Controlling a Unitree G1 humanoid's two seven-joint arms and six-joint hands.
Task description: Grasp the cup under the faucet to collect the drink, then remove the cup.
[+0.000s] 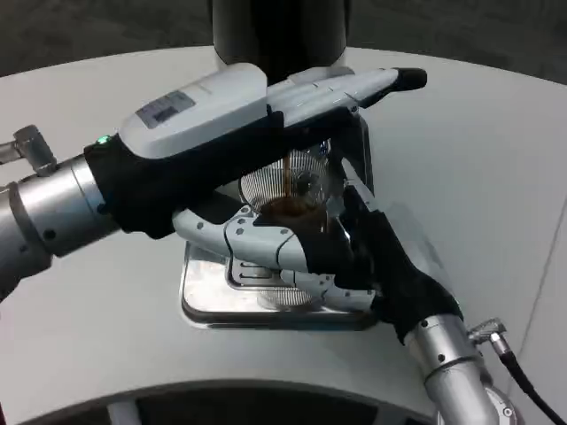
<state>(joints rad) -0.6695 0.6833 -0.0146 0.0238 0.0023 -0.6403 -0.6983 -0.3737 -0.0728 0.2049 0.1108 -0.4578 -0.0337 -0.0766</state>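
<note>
Cup: the clear ribbed cup point(288, 190) stood on the metal drip tray point(208, 292), under the dark dispenser point(279, 31), with brown drink already in its lower part.
Stream: a thin brown line fell into the cup from above; the faucet itself was hidden behind the left robot hand.
Left robot hand: the left robot hand point(266, 115) reached over the top of the cup, with fingers stretched toward the dispenser. It seemed to press the tap, but I could not tell if it was closed on anything, because the contact was hidden.
Right robot hand: the right robot hand point(301, 252) lay against the front side of the cup, and its fingers point(257, 248) were still spread open. I judged it to be still moving in to grip the cup, although the far side of the cup was hidden.
Desk: the white desk point(478, 142) carried the tray and the dispenser.
Risk of overflow: if the left robot hand kept the tap pressed too long, the drink could rise over the rim and run onto the tray.
Risk of spill: if the cup was pulled out while the stream ran, the drink would fall on the tray and on the fingers.
Risk of tipping: a thin cup may deform under a hard squeeze, or catch the tray edge and tilt.
</note>
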